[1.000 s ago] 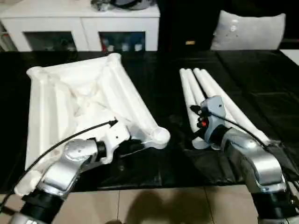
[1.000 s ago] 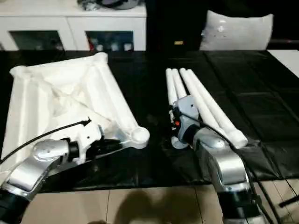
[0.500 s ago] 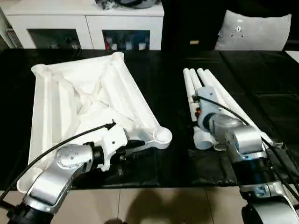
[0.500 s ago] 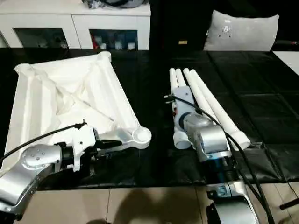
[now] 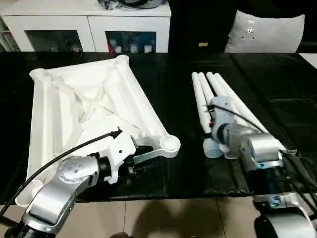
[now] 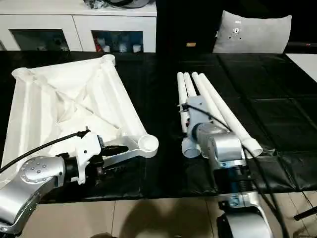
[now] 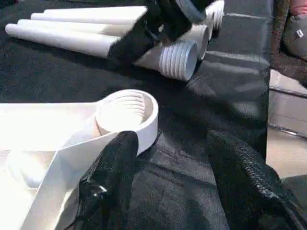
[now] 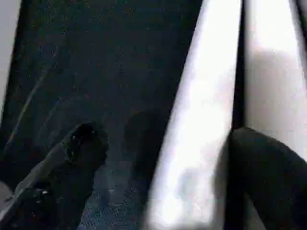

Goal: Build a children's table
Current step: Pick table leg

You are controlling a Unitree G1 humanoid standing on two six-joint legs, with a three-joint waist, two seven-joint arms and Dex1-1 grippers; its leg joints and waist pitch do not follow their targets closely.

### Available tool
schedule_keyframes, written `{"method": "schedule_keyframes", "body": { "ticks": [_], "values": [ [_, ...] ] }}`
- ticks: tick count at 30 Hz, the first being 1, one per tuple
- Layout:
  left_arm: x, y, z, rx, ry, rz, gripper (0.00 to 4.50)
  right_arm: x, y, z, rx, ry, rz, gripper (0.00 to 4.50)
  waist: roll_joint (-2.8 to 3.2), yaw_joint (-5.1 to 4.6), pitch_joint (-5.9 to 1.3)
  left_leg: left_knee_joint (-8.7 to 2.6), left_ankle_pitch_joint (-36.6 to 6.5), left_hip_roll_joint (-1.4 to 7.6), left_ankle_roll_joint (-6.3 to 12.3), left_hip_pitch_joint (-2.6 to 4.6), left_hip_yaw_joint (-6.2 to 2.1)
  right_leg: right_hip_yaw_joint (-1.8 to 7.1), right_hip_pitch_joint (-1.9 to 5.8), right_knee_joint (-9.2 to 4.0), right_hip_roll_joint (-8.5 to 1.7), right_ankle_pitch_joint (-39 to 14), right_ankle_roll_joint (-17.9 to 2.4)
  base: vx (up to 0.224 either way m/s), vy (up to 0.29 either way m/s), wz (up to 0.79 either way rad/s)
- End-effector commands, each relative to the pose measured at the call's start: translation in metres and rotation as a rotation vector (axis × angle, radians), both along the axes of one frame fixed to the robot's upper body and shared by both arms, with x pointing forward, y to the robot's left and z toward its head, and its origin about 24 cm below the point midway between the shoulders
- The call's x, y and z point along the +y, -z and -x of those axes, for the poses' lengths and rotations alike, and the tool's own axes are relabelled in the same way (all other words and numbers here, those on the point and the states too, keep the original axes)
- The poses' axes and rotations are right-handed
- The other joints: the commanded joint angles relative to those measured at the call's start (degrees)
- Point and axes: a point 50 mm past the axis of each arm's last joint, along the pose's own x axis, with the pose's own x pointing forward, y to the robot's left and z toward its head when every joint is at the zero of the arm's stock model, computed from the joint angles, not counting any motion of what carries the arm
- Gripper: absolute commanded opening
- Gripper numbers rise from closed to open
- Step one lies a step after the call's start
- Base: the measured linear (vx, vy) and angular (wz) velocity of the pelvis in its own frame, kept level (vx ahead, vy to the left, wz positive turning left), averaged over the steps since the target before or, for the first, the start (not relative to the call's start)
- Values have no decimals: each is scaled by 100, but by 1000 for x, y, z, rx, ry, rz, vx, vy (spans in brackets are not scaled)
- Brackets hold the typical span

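The white tabletop (image 5: 84, 109) lies upside down on the left of the black-covered table, ribs up. Its near right corner socket (image 5: 170, 144) shows a threaded hole (image 7: 125, 111). My left gripper (image 5: 141, 159) is open just in front of that socket, with one finger (image 7: 117, 167) against the tabletop's edge and the other above the cloth. Four white legs (image 5: 233, 99) lie side by side on the right, threaded ends (image 7: 180, 57) toward me. My right gripper (image 8: 163, 139) is open low over them, with one leg (image 8: 201, 143) between its fingers.
A white cabinet with glass doors (image 5: 89, 25) stands behind the table, and a grey cushion (image 5: 262, 32) at the back right. The black cloth (image 5: 178, 104) between tabletop and legs is bare. The table's front edge and a tiled floor (image 5: 163, 218) lie close below my arms.
My right forearm has swung inward while its wrist stayed over the legs' near ends. The left gripper has hardly moved at the corner socket. The head view shifted slightly.
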Motion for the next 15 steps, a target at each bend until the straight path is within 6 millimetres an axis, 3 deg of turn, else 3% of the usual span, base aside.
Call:
{"method": "schedule_keyframes", "body": {
  "ticks": [1, 7, 8, 14, 15],
  "values": [
    [-2, -2, 3, -5, 0, -9, 260, 5, 4, -1, 25, -24, -26, 450, -6, 15, -333, -425, -204, 308, -211, 40, -49, 231, 289, -363, -389, 724, -1274, 0, 0, 0],
    [-2, -1, 4, -1, -4, -14, 260, 5, 8, -3, 70, -11, -46, 450, -1, 25, -325, -435, -260, 309, -214, 57, -49, 229, 273, -371, -393, 487, -1247, 0, 0, 0],
    [-2, 0, 5, 0, -4, -16, 263, 4, 9, -3, 83, -6, -44, 432, -29, 24, -322, -439, -271, 308, -211, 53, -44, 228, 273, -382, -394, 446, -1239, 0, 0, 0],
    [-1, 1, 9, 13, -10, -24, 264, 0, 18, -7, 173, 7, -49, 380, -32, 14, -304, -460, -552, 316, -272, 63, -42, 229, 239, -410, -403, 16, -1233, 0, 0, 0],
    [0, 2, 9, 14, -12, -26, 264, 0, 19, -7, 178, 8, -49, 366, -56, 23, -303, -465, -557, 319, -268, 63, -43, 229, 238, -409, -404, -20, -1213, 0, 0, 0]
  ]
}}
